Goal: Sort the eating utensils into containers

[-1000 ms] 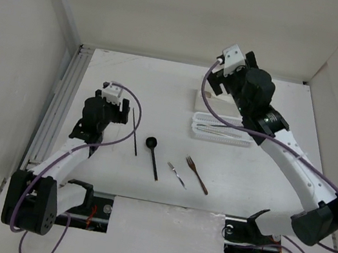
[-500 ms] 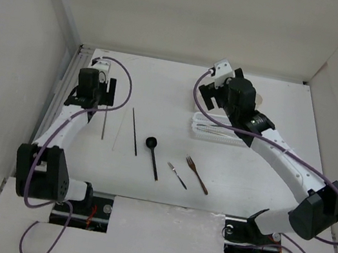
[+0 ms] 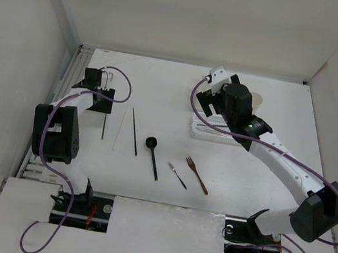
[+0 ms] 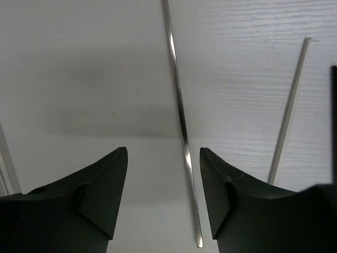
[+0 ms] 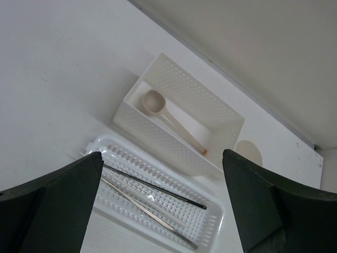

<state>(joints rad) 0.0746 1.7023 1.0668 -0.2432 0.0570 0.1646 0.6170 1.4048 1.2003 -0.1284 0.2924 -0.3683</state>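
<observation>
My left gripper point(image 3: 101, 100) point(image 4: 163, 150) is open at the far left, low over the table. A silver chopstick point(image 4: 181, 121) point(image 3: 104, 125) lies between its fingers, close to the right one. A pale chopstick point(image 4: 287, 121) and a black chopstick point(image 3: 134, 131) lie to its right. My right gripper point(image 3: 211, 104) point(image 5: 162, 154) is open and empty above the perforated basket tray point(image 5: 105, 143) point(image 3: 193, 125). The tray holds a black chopstick point(image 5: 152, 184) and a silver one point(image 5: 147, 211). The rectangular box point(image 5: 158, 139) holds the beige spoon point(image 5: 163, 113).
A black spoon point(image 3: 151, 153), a small silver fork point(image 3: 177, 175) and a brown fork point(image 3: 196, 174) lie on the table in front. The cream round cup point(image 3: 258, 101) point(image 5: 247, 153) stands right of the box. Side walls enclose the table.
My left arm has swung out to the far left and now sits over the end of the silver chopstick. My right gripper has moved nearer and lower, over the basket tray.
</observation>
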